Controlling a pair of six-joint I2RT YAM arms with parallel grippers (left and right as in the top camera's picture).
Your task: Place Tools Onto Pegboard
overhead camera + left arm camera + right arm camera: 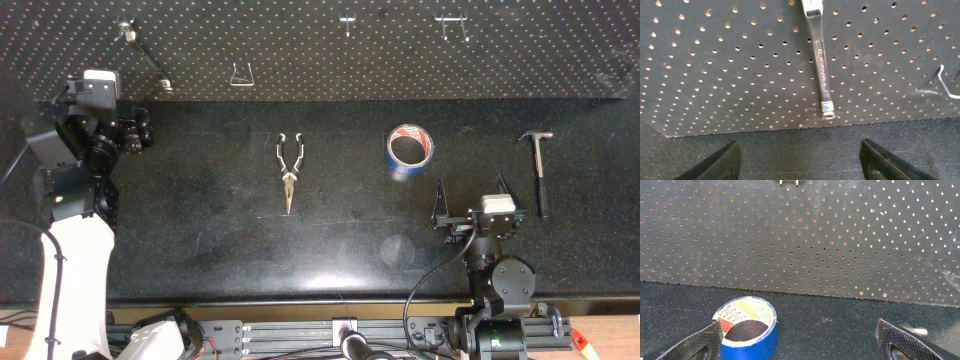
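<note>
A black pegboard (400,60) spans the far side, rising from the back edge of a dark speckled bench (200,240); the bench's near edge meets a rail (300,325) where both arm bases stand. The white-bodied left arm (70,190) is at the bench's far left corner, with the left gripper (140,133) close to the foot of the board; its fingers (722,160) stand wide apart, facing the board. The right arm (495,280) sits low at the right, with the right gripper (470,190) over the bench between tape and hammer; its fingers (690,347) are likewise spread apart.

A wrench (147,57) hangs tilted on the pegboard at upper left, straight ahead of the left gripper. The hammer (539,170) lies near the bench's right edge, head toward the board. The pliers (290,172) lie left of the middle, tips toward the near edge. The blue tape roll (409,151) lies flat right of the middle, just ahead of the right gripper. Pliers, tape and hammer lie well apart, with open bench surface between them and in front of them.

A wire hook (241,76) sits low on the board beyond the pliers; two more hooks (347,22) sit higher to the right. A small metal end beside one right finger may be the hammer's head, though too little shows.
</note>
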